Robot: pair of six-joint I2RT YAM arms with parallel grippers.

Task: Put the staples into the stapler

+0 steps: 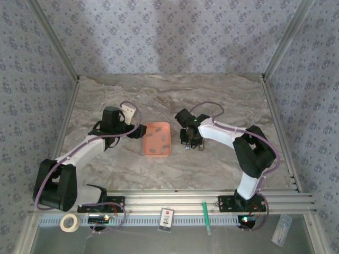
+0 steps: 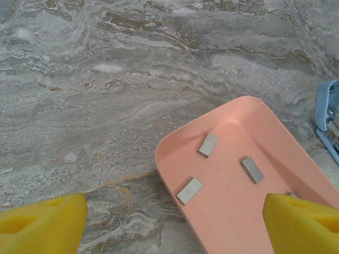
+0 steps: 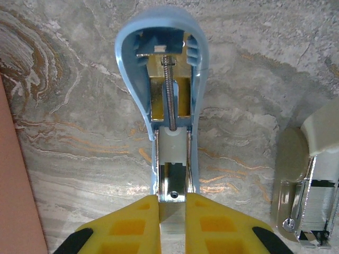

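A marble-patterned surface (image 1: 159, 95) in veined grey and brown sits inside walls (image 1: 175, 37) papered with a small blue-grey floral print. Near its middle lies a smooth orange tray (image 2: 233, 211) with rounded corners, holding staples (image 2: 208, 144), flat dull-grey metal strips lying apart. The left gripper (image 2: 175, 222) hangs released, yellow fingers wide, beside the tray's far left corner. Just right of the tray, the stapler (image 3: 168, 106), a glossy light-blue shell with spring and silver rail exposed, lies on the surface, a strip of staples held at its rail by the right gripper (image 3: 172, 211). A beige stapler (image 3: 312, 185) lies beside it.
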